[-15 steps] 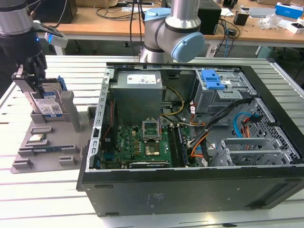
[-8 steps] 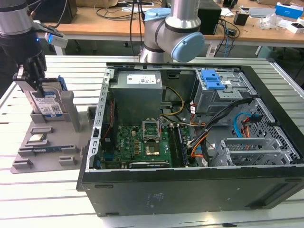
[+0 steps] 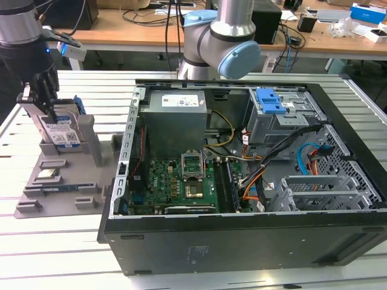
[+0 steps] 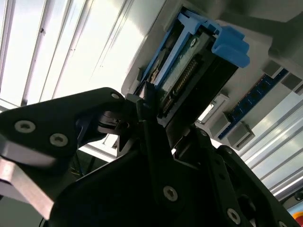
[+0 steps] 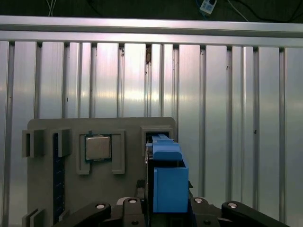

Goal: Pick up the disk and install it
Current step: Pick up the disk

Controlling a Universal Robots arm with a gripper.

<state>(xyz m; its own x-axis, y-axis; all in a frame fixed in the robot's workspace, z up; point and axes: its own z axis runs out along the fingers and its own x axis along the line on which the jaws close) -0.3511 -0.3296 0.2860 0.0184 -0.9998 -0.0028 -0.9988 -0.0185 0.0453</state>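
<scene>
The disk [image 3: 60, 132] stands on edge in a slot of the grey holder tray [image 3: 66, 202] at the exterior view's left, its white-and-blue label facing out and its blue bracket around it. My gripper [image 3: 43, 107] comes down on its upper edge, with a black finger on each side, shut on it. In the second wrist view the disk [image 4: 189, 71] and its blue bracket run between the fingers [image 4: 147, 101]. In the first wrist view the blue bracket [image 5: 168, 179] sits between the two finger bases, above the tray [image 5: 132, 127].
The open computer case [image 3: 242, 241] lies on the slatted metal table to the exterior view's right of the tray. Inside it are the motherboard [image 3: 175, 181] and a grey drive cage [image 3: 284, 124] with a blue latch [image 3: 270, 99]. A chip [image 5: 98, 147] and memory stick [image 3: 60, 188] lie in the tray.
</scene>
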